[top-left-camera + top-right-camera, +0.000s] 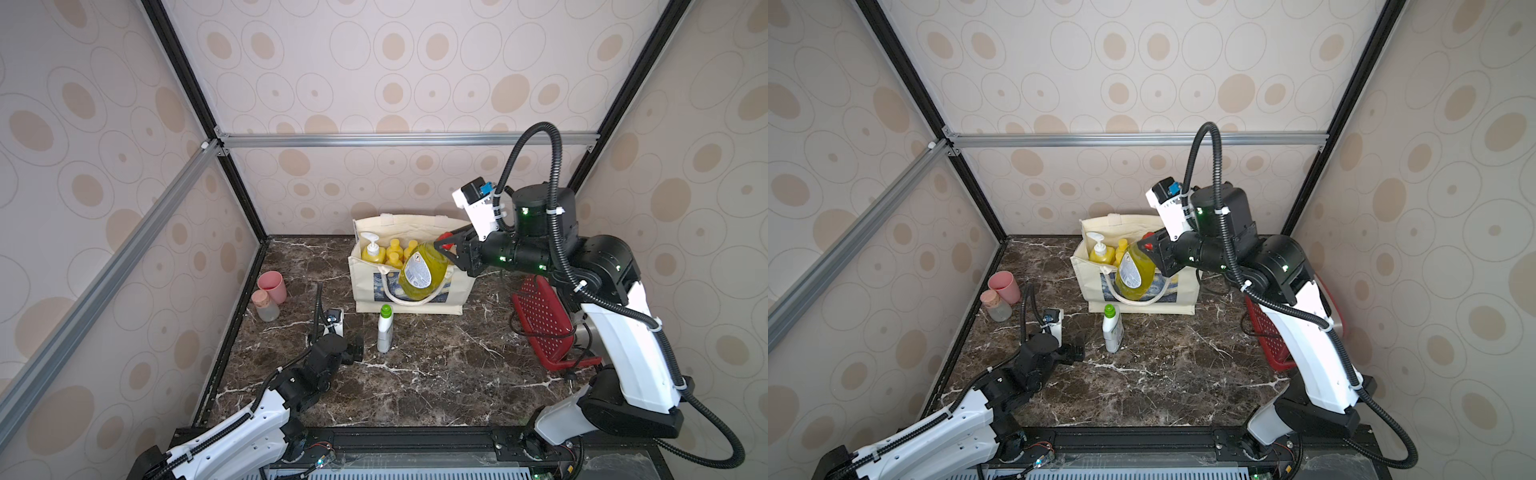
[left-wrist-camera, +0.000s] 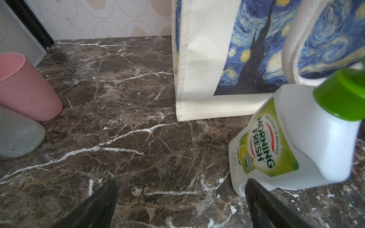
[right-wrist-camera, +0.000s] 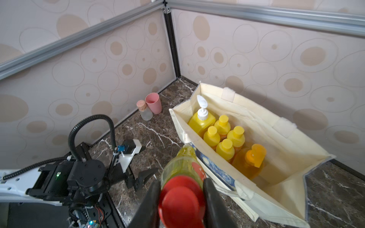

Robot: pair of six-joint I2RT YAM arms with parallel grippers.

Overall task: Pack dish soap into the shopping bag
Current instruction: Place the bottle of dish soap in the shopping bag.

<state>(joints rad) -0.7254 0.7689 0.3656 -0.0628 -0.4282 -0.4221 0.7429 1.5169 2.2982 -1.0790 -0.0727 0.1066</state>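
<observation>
Your right gripper [image 3: 181, 184] pinches the greenish bottle [image 1: 424, 272] at its red cap. It slants base-first above the front rim of the shopping bag [image 3: 266, 122], with free room just past that rim.

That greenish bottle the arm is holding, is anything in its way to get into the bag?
Nothing separate. The right gripper holds the greenish bottle at the shopping bag, near its front rim, which it probably must clear. Inside, the space beyond the orange pump bottle looks free.
</observation>
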